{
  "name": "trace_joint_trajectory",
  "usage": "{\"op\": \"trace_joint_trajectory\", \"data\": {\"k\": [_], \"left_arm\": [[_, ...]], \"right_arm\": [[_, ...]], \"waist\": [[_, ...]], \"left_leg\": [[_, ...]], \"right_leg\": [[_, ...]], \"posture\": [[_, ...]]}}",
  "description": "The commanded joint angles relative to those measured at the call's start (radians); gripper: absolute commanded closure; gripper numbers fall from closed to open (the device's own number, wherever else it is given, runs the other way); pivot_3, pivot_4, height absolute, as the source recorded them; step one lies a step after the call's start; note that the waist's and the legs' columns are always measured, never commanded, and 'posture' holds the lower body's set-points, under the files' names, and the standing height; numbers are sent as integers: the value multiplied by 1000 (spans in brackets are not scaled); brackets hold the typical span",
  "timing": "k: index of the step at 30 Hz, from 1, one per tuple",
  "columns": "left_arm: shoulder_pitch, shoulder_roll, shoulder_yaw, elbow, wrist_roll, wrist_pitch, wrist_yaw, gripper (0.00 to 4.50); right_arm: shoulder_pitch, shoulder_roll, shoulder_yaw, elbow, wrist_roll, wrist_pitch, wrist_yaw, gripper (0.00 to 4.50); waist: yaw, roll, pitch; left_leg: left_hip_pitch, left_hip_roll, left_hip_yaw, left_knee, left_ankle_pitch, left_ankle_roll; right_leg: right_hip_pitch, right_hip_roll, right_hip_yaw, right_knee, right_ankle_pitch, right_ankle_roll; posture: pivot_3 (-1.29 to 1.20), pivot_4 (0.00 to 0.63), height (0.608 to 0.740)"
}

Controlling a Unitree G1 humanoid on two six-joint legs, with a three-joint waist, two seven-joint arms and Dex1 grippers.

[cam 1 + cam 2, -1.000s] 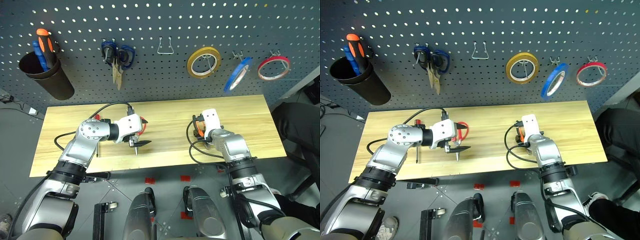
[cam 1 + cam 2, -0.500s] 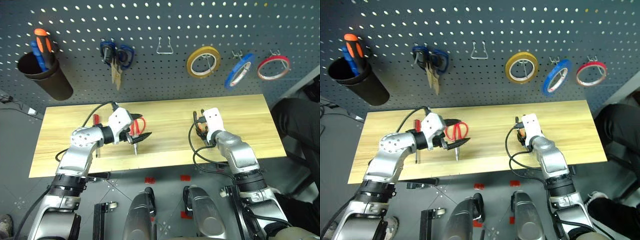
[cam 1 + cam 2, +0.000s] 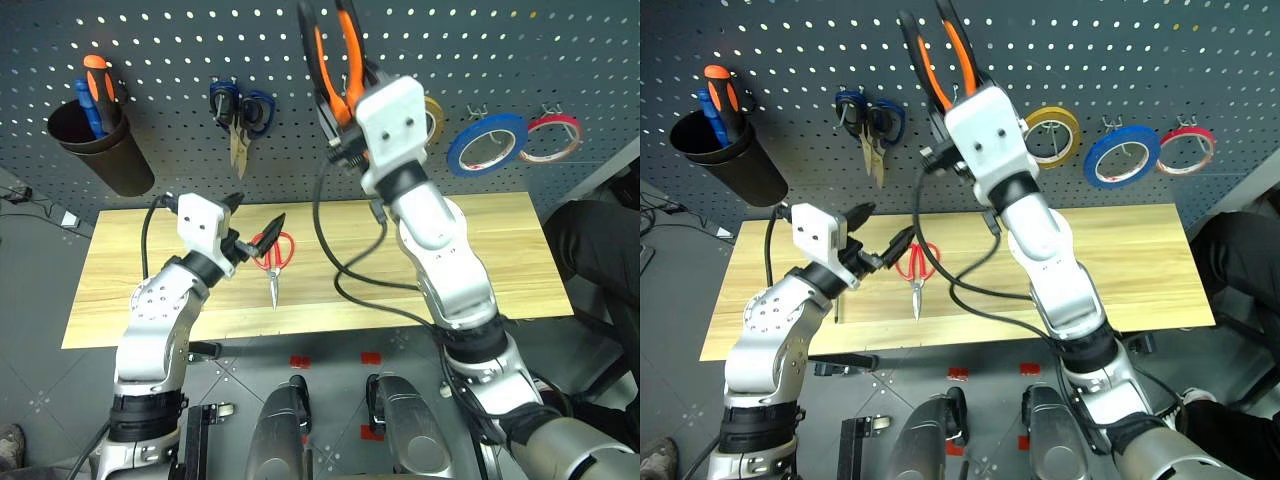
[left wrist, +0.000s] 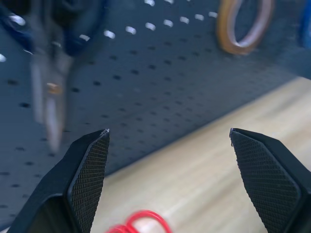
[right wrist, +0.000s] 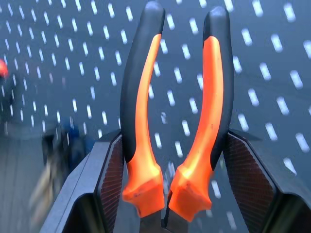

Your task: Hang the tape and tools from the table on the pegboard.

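- Leftmost, a black cup (image 3: 95, 150) on the pegboard (image 3: 180, 40) holds the orange and blue screwdrivers; they are not part of the job.
- Next, the left pincer (image 3: 883, 228) hovers above the desk (image 3: 120, 290) with its fingers wide apart and empty, aimed toward the board.
- Just beside it the red scissors (image 3: 273, 256) lie flat on the desk, blades pointing toward the robot, not yet hung. The blue-handled scissors (image 3: 238, 110) already hang above.
- At centre, the right pincer (image 5: 167, 194) is clamped on the pliers (image 3: 335, 55) near their head, the orange-and-black handles standing up in front of the pegboard.
- To hang them well, I judge the spread handles should straddle a free hook, with the grip let go only once the pliers rest on it.
- Further right, the yellow tape ring (image 3: 1065, 125), the blue tape (image 3: 488, 142) and the red tape ring (image 3: 552, 136) hang on hooks.
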Motion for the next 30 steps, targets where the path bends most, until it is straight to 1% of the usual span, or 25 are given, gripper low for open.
{"op": "trace_joint_trajectory", "data": {"k": [1,8,13,17,21,27,30], "left_arm": [[-44,17,-10,-10,17,3,15,346],[-88,16,-47,1,31,25,16,346],[-114,5,-85,18,45,17,20,346],[-135,-6,-96,35,45,12,20,346],[-156,-22,-102,71,40,-3,13,346],[-170,-34,-113,107,53,-31,11,346],[-171,-36,-119,123,58,-46,11,346]], "right_arm": [[-124,26,-44,164,0,-177,-34,1741],[-314,23,-88,547,-10,-433,-77,1741],[-384,-3,-104,745,-26,-567,-106,1741],[-407,-17,-118,813,-31,-610,-117,1741],[-347,-41,-96,866,-84,-672,-150,1741],[-271,-32,-118,829,-67,-645,-146,1741],[-244,-21,-135,808,-40,-581,-130,1741]], "waist": [[5,0,0],[14,0,0],[18,0,0],[21,0,0],[21,0,0],[23,0,0],[24,0,0]], "left_leg": [[0,0,0,0,0,0],[0,1,3,-2,0,0],[-1,2,3,-3,0,0],[-1,2,4,-2,0,0],[0,2,4,-2,0,0],[0,2,5,-2,0,0],[0,3,5,-2,0,0]], "right_leg": [[0,0,0,0,0,0],[0,0,-1,-6,0,0],[0,0,-1,-7,0,0],[0,0,-1,-7,0,0],[0,0,-1,-6,0,0],[0,0,0,-7,0,0],[0,0,0,-6,0,0]], "posture": [[-169,317,740],[-119,320,740],[-96,326,740],[-98,333,740],[-97,337,740],[-107,347,740],[-111,348,740]]}}
